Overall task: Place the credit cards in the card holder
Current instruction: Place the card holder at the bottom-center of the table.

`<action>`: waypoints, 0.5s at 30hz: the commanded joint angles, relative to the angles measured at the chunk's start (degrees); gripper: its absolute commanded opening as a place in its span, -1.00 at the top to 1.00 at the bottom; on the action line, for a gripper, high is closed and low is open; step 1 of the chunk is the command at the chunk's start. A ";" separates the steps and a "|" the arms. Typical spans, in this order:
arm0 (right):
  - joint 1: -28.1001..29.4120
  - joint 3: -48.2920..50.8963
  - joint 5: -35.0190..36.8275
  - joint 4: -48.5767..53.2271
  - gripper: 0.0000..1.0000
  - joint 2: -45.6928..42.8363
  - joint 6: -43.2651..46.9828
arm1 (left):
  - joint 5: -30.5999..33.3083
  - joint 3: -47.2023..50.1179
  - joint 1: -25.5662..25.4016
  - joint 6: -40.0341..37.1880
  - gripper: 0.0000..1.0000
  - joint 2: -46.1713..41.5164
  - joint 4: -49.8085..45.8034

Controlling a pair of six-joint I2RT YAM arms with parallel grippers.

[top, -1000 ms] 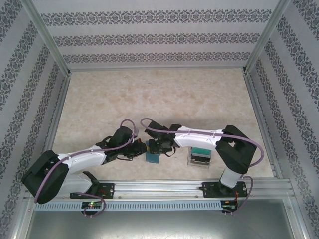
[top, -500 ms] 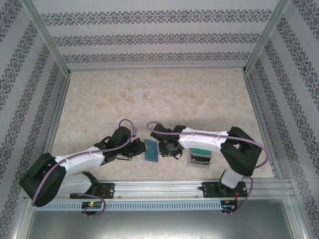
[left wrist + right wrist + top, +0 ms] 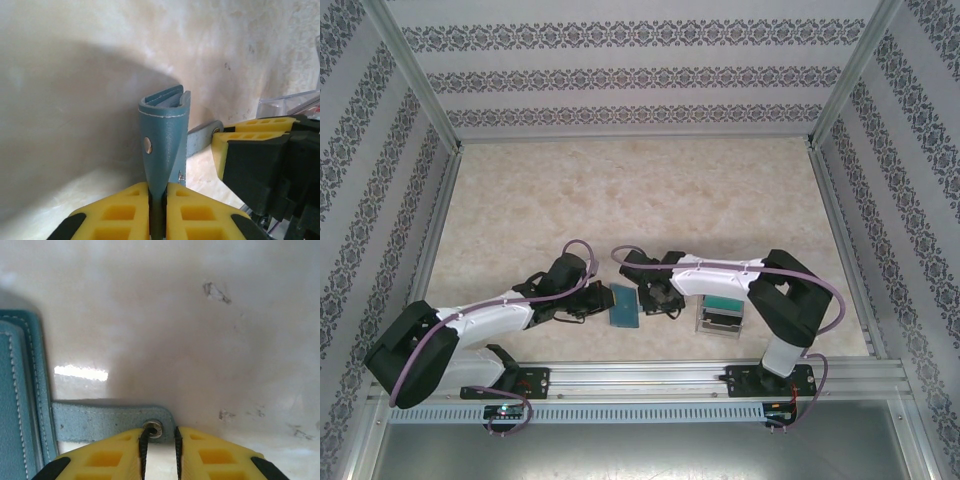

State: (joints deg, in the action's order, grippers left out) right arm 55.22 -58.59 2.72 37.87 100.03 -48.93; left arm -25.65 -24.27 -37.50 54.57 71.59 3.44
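Little of the job looks done. The small teal-blue leather-like folding card holder (image 3: 164, 145) lies broad face up, slightly tilted, on the pale marbled counter (image 3: 650, 190), between the two arms and near the near side. From the left wrist it looks folded over, and I can see no card in it. The left claw (image 3: 158, 210) is clamped on the holder's left edge, yellow pads pressed to either face.

The right claw (image 3: 160, 455) has its jaws drawn close with a narrow gap, and the rounded end of the holder's blue snap tab (image 3: 112, 420) sits right at its tips. I cannot tell whether the tab is truly pinched or only touched. My reading is that the holder is being opened — nothing has been loaded yet.

A teal-green rectangular plastic card (image 3: 723, 300) lies at the clear plastic tray (image 3: 720, 322), just right of the right claw. Any other cards are too small to make out. So opening, picking each card and sliding it in all seem left to do.

For room, the two claws nearly meet around the holder, with the tray close by. The aluminium rail (image 3: 720, 370) bounds the near edge just behind. The far half of the counter lies open up to the patterned walls — the freest way to move is forward.
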 commanded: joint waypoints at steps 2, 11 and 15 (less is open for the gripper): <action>-0.46 -1.44 2.63 5.05 0.53 3.86 1.84 | 1.33 -2.03 -0.12 -3.21 0.43 0.23 -8.01; -1.70 -4.90 5.60 6.47 0.03 -11.05 2.47 | 10.12 -8.14 -0.12 -4.85 -0.28 -6.45 -21.25; -5.29 -0.91 10.82 8.30 -0.30 -24.28 -0.09 | 8.81 -14.04 -0.15 -8.04 -0.45 -5.62 -24.88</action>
State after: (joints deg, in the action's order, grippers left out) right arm 52.34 -61.34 7.44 42.85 83.57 -47.33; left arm -17.76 -34.61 -37.50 49.95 66.17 -16.34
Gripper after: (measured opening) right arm 0.609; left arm 0.721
